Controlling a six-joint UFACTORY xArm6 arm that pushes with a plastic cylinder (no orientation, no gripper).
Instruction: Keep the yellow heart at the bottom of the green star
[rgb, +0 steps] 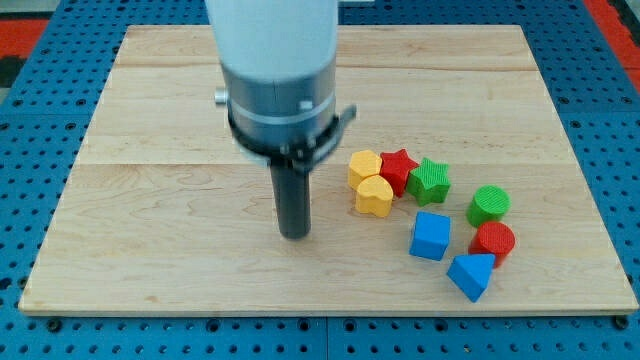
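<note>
Yellow heart (374, 197) sits just right of the tip (295, 235), a little farther back on the board (150, 240). The tip is close to it but not touching. The green star (430, 181) is farther right again, and a bit farther back than the heart. So the heart lies left of the star and a little nearer. It looks like the heart must slide right to end up below the star, and the tip is on the proper side for that push.

There is no hand here, only a dark rod, so nothing can be clenched or let go. It holds nothing.

Now the count, from near to far. Nearest is one blue triangle (471, 275). Then one red round block (493, 241) and one blue cube (431, 236). Then one green round block (489, 204) and the one yellow heart. Farthest are the one green star, one red star (398, 168) and one yellow block (364, 165) that seems six-sided. That makes eight blocks: two yellow, two red, two green, two blue.

The red star stands between the heart and the green star, touching both its neighbours, so a push could bump it.
</note>
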